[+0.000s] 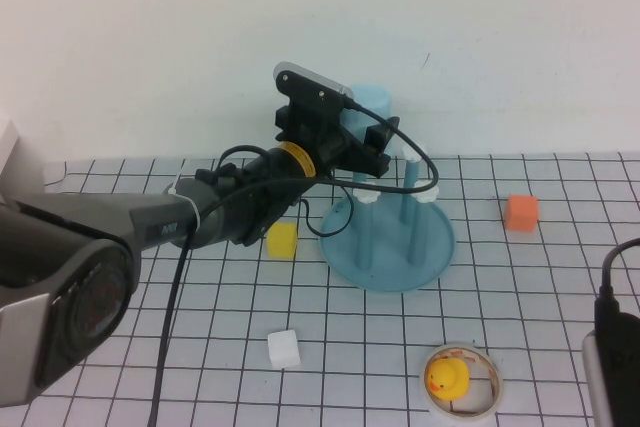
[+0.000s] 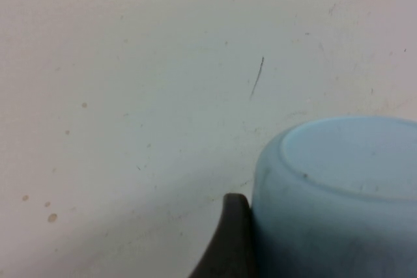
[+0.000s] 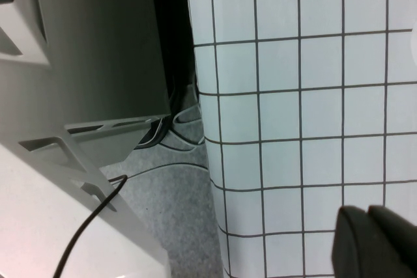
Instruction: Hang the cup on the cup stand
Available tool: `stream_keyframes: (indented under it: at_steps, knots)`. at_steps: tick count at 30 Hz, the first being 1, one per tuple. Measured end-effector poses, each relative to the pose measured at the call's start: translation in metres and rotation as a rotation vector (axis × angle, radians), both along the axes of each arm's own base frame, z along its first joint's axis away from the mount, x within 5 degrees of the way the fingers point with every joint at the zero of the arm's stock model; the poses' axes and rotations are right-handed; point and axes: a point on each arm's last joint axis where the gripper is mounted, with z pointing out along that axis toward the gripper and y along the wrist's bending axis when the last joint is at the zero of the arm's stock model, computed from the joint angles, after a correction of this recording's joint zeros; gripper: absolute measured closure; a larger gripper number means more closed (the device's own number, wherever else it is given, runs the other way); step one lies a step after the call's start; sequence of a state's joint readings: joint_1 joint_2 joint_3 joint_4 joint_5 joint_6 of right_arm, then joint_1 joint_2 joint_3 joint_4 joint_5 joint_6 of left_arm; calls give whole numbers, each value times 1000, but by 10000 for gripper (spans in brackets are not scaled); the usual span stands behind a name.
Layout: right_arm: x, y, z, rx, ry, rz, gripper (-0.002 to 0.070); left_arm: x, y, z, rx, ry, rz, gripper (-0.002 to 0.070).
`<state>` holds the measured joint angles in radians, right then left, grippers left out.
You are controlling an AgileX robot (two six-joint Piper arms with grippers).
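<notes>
My left gripper (image 1: 372,147) is open around the pale blue cup (image 1: 374,105), which is bottom-up over the back of the cup stand (image 1: 345,252). In the left wrist view the cup (image 2: 339,187) fills the corner, with one dark finger (image 2: 229,242) at its side; the other finger is hidden. The stand is a round blue dish with upright blue pegs (image 1: 366,237) capped in white. My right gripper (image 3: 369,221) is shut and holds nothing. It stays high by the table's near right edge.
A yellow cube (image 1: 282,240) lies just left of the stand, a white cube (image 1: 284,349) nearer the front, an orange cube (image 1: 521,212) to the right. A tape ring with a yellow duck (image 1: 448,379) sits at the front right. The right arm's body (image 1: 612,347) shows at the lower right.
</notes>
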<state>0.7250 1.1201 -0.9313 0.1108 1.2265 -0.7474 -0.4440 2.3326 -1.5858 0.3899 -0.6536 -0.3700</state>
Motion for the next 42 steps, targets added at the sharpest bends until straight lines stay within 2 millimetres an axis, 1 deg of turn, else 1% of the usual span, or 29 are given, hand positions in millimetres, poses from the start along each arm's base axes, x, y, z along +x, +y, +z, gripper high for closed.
stream_keyframes:
  at_steps: [2, 4, 6, 11, 17, 19, 20, 22, 25, 26, 28, 32, 34, 36, 38, 40, 42]
  knots:
    - [0, 0, 0, -1, -1, 0, 678, 0, 0, 0, -4, 3, 0, 75]
    - [0, 0, 0, -1, -1, -1, 678, 0, -1, -2, -30, 31, 8, 22]
    - [0, 0, 0, -1, -1, -1, 678, 0, -2, -5, -51, 75, 22, -1]
    - [0, 0, 0, -2, -2, -1, 678, -1, -1, -8, -60, 123, 38, -16]
    - [0, -1, 0, -6, -5, -1, 678, -1, -2, -7, -67, 117, 34, -15]
    - [1, -1, 0, -13, -10, -5, 678, -1, -2, -4, -65, 112, 32, 21]
    - [1, -2, 0, -18, -20, -8, 678, -1, -1, -1, -57, 114, 34, 64]
    - [0, -6, 4, -22, -52, -15, 678, -2, 0, 6, -21, 120, 37, 191]
    - [-2, -15, 14, 0, -155, -27, 678, -7, 5, 30, 96, 136, 58, 492]
    - [-5, -19, 19, 19, -196, -34, 678, -9, 8, 40, 154, 131, 65, 554]
    - [-10, -28, 31, 57, -290, -52, 678, -14, 15, 63, 295, 93, 77, 620]
    - [-25, -46, 54, 180, -468, -89, 678, -28, 31, 112, 446, 29, 137, 663]
    - [-34, -54, 64, 253, -537, -110, 678, -36, 42, 137, 487, 20, 189, 671]
    - [-44, -63, 73, 329, -602, -132, 678, -49, 53, 168, 495, 9, 244, 674]
    - [-53, -71, 81, 396, -652, -158, 678, -66, 65, 201, 480, -15, 294, 675]
    - [-60, -76, 85, 443, -682, -177, 678, -86, 78, 234, 455, -52, 332, 675]
    - [-65, -81, 88, 472, -698, -192, 678, -109, 91, 262, 422, -84, 362, 675]
